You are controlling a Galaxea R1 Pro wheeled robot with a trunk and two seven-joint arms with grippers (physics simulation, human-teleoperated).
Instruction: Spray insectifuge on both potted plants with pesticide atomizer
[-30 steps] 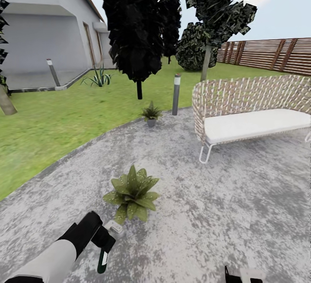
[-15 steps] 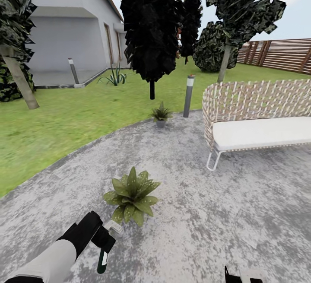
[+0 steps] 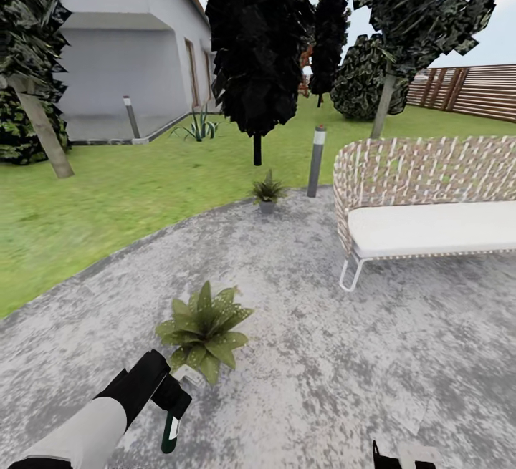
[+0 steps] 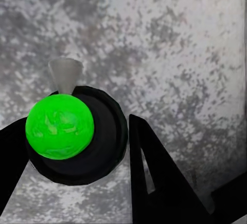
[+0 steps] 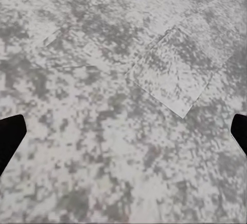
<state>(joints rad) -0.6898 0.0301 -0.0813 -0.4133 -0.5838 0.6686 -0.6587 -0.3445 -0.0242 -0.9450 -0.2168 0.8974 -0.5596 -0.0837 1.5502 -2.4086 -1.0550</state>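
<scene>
Atomizer: clamped in left gripper, nozzle beside near plant; right gripper: fingers wide, empty; risk: far plant well apart, spray may miss it.

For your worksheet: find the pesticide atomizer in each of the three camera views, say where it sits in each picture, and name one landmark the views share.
Head view: the pesticide atomizer is at lower left, held in the left gripper, just short of the near potted plant.
Left wrist view: seen end-on at centre-left, between the dark fingers.
Right wrist view: not in it.
Shared landmark: the mottled grey stone patio.
</scene>
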